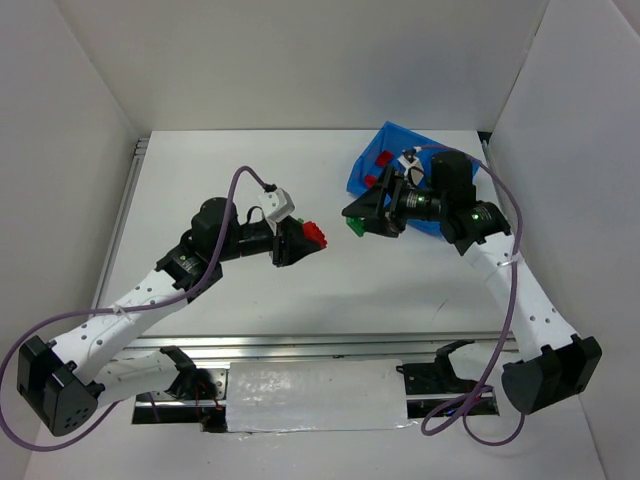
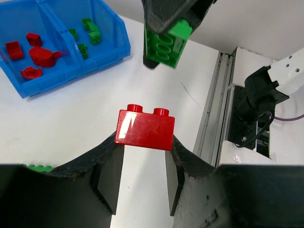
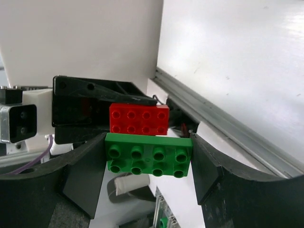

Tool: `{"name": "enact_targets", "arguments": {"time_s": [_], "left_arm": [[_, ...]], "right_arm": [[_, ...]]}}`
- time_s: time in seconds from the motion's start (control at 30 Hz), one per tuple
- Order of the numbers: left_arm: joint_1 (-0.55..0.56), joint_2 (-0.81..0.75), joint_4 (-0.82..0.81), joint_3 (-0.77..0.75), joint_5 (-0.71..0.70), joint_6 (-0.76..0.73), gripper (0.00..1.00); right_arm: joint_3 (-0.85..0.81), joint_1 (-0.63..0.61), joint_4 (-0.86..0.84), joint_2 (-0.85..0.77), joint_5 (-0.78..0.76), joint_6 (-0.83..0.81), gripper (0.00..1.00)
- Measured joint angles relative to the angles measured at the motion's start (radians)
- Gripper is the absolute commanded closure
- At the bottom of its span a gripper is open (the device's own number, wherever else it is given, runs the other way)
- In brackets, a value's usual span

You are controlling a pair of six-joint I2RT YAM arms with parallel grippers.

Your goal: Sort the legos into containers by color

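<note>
Holding a red brick (image 2: 144, 130) across its short width, long axis pointing out of the jaws, the left tool (image 2: 144, 156) faces the right tool (image 3: 148, 161), which clamps a green brick (image 3: 148, 158) by its ends. Both bricks hang above the desk (image 1: 250, 170), near each other mid-frame in the top view. The bin (image 2: 95, 64) sits upper right there, just behind the right tool, so that arm is nearer; the left would likely have to reach across. In the left wrist view, reds (image 2: 42, 56) lie in the bin's left half, greens (image 2: 90, 31) in its right.
</note>
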State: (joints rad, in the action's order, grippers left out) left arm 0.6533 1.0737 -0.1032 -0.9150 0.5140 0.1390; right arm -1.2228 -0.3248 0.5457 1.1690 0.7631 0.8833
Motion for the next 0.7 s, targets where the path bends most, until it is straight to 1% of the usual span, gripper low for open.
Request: {"name": "enact_targets", "arguments": {"time_s": [0.07,0.17,0.2,0.27,0.37,0.4,0.47,0.57,0.63,0.67,0.7], "left_arm": [[0.000,0.000,0.005,0.003,-0.010,0.000,1.00],[0.000,0.000,0.023,0.004,-0.016,0.003,1.00],[0.000,0.000,0.030,0.004,-0.019,0.007,1.00],[0.000,0.000,0.047,0.003,-0.023,0.021,1.00],[0.000,0.000,0.076,0.003,-0.041,0.044,1.00],[0.000,-0.001,0.085,0.003,-0.047,0.052,1.00],[0.000,-0.004,0.099,0.003,-0.065,0.068,1.00],[0.000,-0.008,0.116,-0.001,-0.095,0.089,1.00],[-0.002,-0.003,0.131,-0.019,-0.112,0.101,1.00],[-0.002,0.005,0.138,-0.037,-0.118,0.103,1.00],[-0.003,0.018,0.144,-0.060,-0.122,0.104,1.00]], "right_arm": [[0.000,0.044,0.018,0.000,-0.010,-0.026,0.96],[0.000,0.181,0.048,0.016,-0.086,-0.080,0.96],[-0.001,0.240,0.060,0.038,-0.134,-0.099,0.94],[-0.007,0.318,0.070,0.084,-0.214,-0.122,0.91],[-0.061,0.441,0.087,0.234,-0.356,-0.143,0.82],[-0.093,0.471,0.090,0.292,-0.391,-0.146,0.74],[-0.169,0.511,0.104,0.400,-0.447,-0.150,0.68],[-0.328,0.542,0.147,0.563,-0.517,-0.161,0.37],[-0.420,0.551,0.156,0.639,-0.549,-0.169,0.20],[-0.457,0.552,0.165,0.668,-0.560,-0.172,0.01],[-0.495,0.554,0.181,0.691,-0.570,-0.173,0.00]]}}
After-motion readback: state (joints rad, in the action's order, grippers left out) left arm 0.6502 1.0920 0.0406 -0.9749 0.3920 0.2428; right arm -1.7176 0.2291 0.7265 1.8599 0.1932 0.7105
